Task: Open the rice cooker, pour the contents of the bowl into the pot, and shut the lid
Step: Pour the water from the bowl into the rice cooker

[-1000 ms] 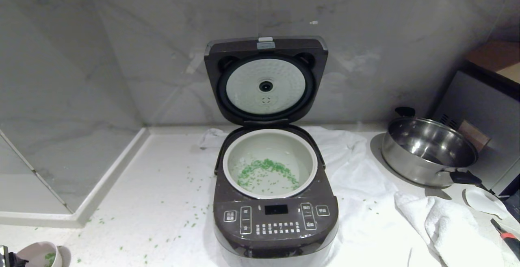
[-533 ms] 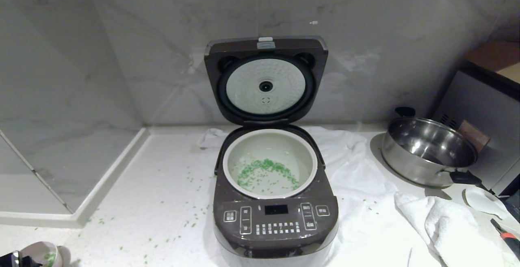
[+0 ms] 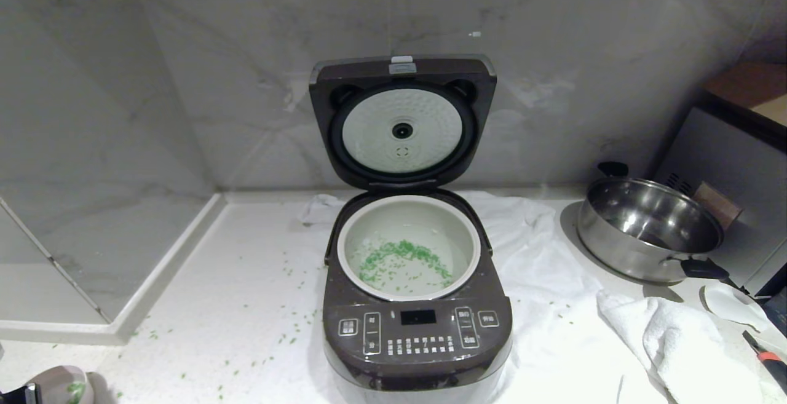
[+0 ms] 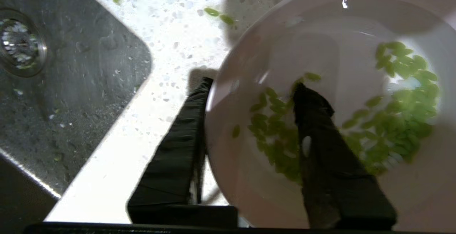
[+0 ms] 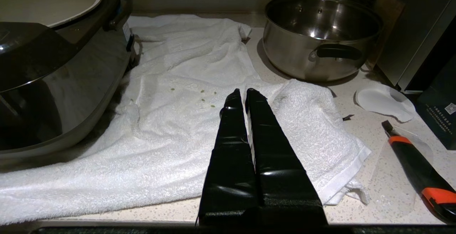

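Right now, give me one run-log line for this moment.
lid: dark hinged lid up | pot: white inner pot holds green grains | left end effector: straddling pale pink bowl rim | right end effector: shut, idle

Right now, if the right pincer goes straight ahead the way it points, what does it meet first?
Probably the white towel beneath and ahead of the right pincer; further along that line stands the steel pan, though depth is unclear.

kitchen: marble counter (image 3: pixel 246 281), sink (image 4: pixel 53 84), steel pan (image 3: pixel 648 229)
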Robot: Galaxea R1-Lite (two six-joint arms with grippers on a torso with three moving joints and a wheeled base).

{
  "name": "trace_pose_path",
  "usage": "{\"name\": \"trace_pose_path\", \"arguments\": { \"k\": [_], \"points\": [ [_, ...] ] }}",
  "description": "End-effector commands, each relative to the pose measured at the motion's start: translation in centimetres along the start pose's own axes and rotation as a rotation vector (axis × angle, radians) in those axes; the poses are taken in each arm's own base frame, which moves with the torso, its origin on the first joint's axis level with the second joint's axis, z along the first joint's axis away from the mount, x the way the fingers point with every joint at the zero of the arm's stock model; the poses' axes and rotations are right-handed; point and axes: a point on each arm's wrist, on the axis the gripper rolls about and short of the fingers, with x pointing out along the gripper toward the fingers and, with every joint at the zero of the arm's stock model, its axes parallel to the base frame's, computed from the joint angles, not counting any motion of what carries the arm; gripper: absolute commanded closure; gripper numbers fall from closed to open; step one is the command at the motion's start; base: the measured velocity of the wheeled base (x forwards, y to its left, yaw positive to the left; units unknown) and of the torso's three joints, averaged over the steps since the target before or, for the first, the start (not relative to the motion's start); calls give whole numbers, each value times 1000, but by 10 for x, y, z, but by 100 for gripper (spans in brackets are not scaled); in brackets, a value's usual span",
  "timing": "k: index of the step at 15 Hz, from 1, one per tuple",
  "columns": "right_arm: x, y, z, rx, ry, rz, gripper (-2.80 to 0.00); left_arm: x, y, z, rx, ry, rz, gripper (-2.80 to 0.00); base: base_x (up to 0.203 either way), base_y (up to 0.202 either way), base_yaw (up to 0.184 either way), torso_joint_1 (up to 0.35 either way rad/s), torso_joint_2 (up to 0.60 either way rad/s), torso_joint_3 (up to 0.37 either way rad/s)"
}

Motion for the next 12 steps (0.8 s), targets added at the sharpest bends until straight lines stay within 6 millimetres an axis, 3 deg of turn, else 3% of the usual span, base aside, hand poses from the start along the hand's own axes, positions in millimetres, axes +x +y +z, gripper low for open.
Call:
{"name": "trace_pose_path", "arguments": {
  "k": [1,8,12],
  "points": [
    [0,0,0,0,0,0,0,0,-1,-2,2,8,-1,0,0,0,0,0,0,0],
    [0,0,0,0,0,0,0,-1,-4,-10,8,36,-10,0,0,0,0,0,0,0],
    [0,0,0,0,0,0,0,-11,-24,-12,53,25,-47,0,0,0,0,0,0,0]
  ]
}}
